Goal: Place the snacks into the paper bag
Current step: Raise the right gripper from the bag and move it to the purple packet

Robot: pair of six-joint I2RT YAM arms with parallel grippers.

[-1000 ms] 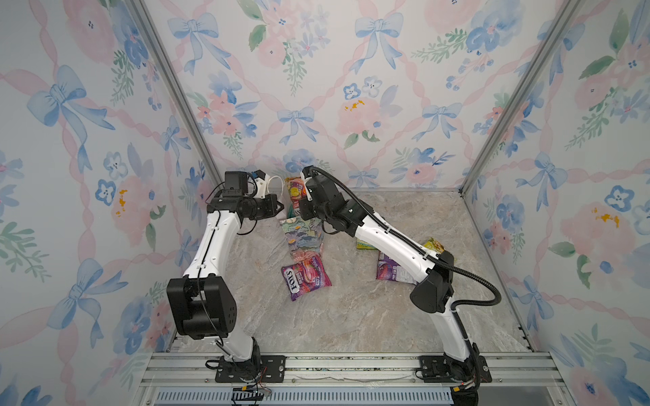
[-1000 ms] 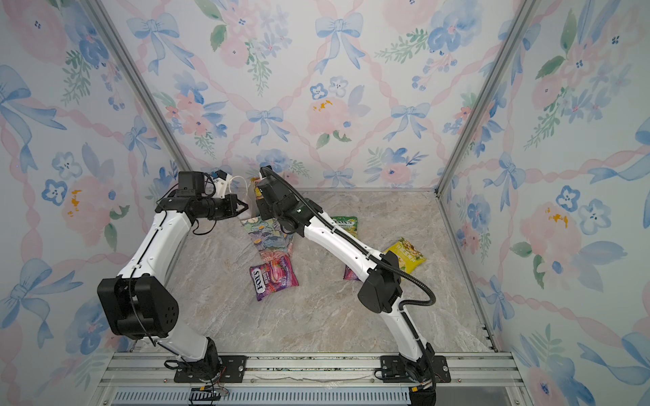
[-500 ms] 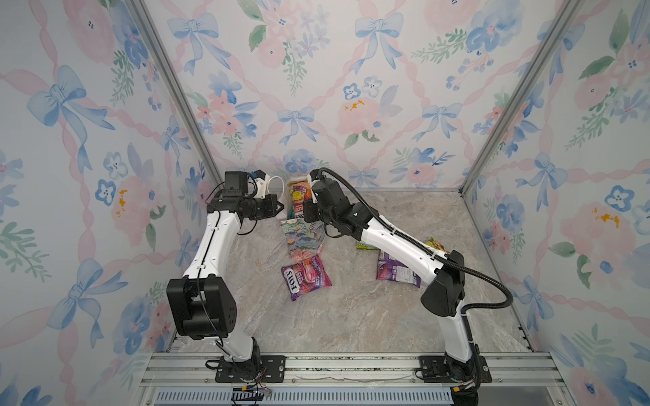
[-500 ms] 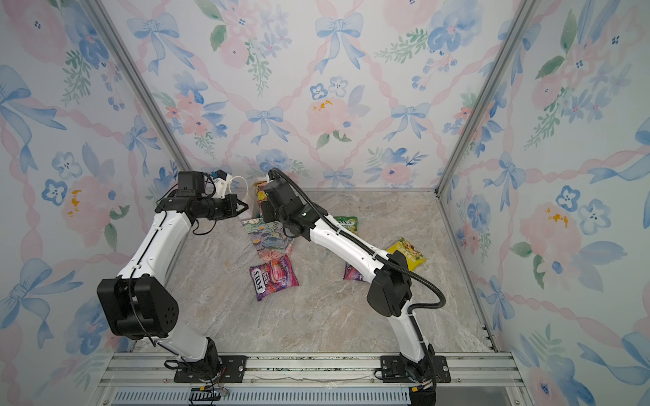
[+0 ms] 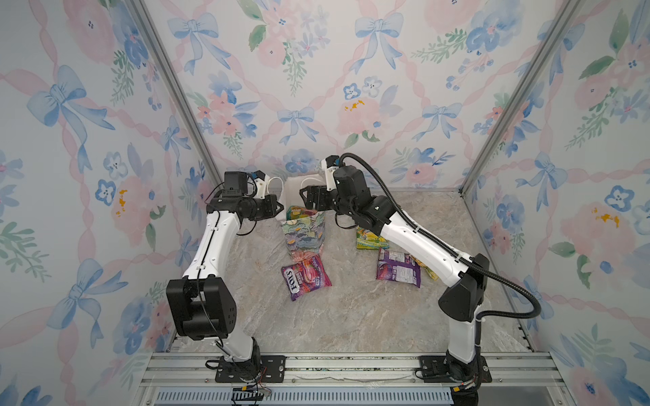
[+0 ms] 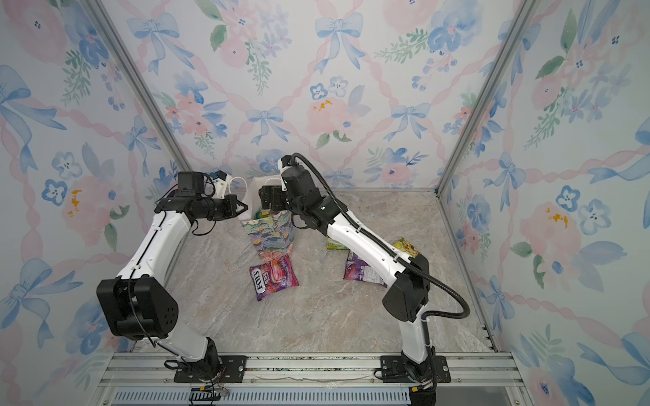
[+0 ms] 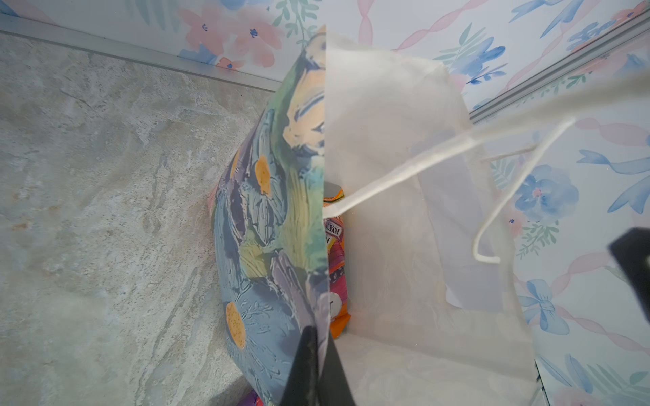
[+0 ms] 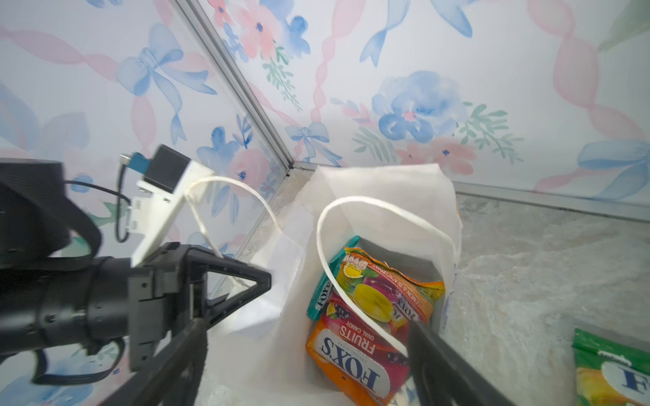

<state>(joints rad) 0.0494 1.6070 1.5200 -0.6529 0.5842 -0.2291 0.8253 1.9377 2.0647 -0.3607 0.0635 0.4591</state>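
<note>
Paper bag stands at far centre-left of the table, mouth open. Inside: orange FOX'S packet, lemon-blackcurrant packet on top of it, teal packet at the side. Left gripper is pressed together, pinching the bag's left rim. Right gripper is spread wide over the mouth, holding nothing. Outside the bag: berries packet just near of it, green-yellow packet to the right, purple packet nearer right, and yellow packet partly under the right arm.

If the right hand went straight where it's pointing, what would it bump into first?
Probably the orange FOX'S packet inside the paper bag: the open right hand points into its mouth. The white cord handle might brush it first; depth is unclear.
</note>
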